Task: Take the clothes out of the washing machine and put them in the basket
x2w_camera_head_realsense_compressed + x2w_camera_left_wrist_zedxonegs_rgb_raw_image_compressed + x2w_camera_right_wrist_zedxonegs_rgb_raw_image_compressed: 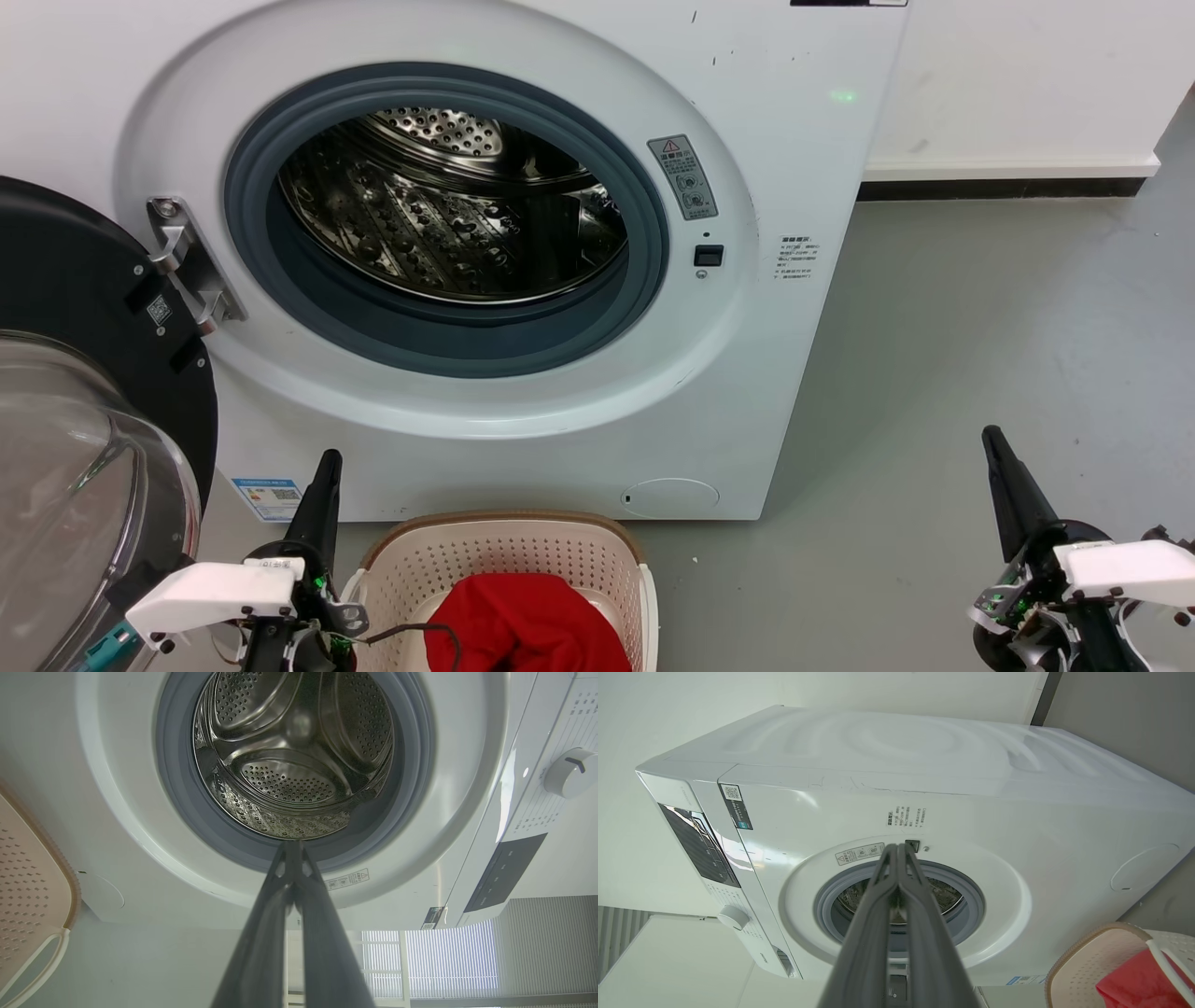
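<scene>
The white washing machine (766, 140) stands before me with its porthole wide open; its steel drum (448, 215) holds nothing that I can see. The cream basket (523, 551) with a brown rim sits on the floor below the porthole, and red clothes (527, 621) lie in it. The same red clothes (1139, 982) lie in the basket (1092, 956) at the lower right of the right wrist view. My left gripper (329, 459) is shut and holds nothing, just left of the basket. My right gripper (990, 437) is shut and holds nothing, over the floor far to the right.
The washer's dark door (84, 392) with its glass bubble hangs open at the left, close to my left arm. Grey floor (980, 327) spreads to the right of the machine, up to a white wall (1018, 84).
</scene>
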Motion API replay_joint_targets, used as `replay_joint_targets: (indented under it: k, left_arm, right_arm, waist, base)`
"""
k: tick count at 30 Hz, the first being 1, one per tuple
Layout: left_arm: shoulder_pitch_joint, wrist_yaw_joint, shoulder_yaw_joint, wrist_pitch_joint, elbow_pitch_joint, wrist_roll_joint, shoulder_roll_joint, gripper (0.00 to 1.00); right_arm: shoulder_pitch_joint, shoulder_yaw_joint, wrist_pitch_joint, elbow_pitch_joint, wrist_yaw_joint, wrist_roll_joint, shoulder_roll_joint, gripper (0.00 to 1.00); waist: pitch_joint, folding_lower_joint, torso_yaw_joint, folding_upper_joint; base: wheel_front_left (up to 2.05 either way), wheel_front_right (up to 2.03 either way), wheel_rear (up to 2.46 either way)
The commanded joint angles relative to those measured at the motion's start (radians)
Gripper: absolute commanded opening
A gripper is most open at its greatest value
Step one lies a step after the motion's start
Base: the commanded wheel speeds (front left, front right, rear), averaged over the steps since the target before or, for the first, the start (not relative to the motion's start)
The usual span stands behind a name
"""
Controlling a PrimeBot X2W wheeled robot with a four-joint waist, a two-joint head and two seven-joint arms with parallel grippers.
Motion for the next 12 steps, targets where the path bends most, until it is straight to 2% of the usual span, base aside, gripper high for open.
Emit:
replay_joint_targets:
  k: [1,12]
  left_arm:
    - [-0.02,-0.007,0.006,0.004,0.003,-0.018,-0.003,0.0]
    - [-0.02,-0.013,0.015,0.018,0.008,-0.071,-0.007,0.0]
  right_arm:
    - [-0.022,-0.004,0.006,0.004,0.0,0.022,0.001,0.0]
    - [-0.026,-0.013,0.016,0.012,0.0,0.08,0.004,0.0]
  waist:
    - [0.001,-0.0001,0.0,-0.0001]
    - [0.004,-0.0001,0.0,-0.0001]
  base:
    - [0.0,0.0,0.0]
    - [0.0,0.0,0.0]
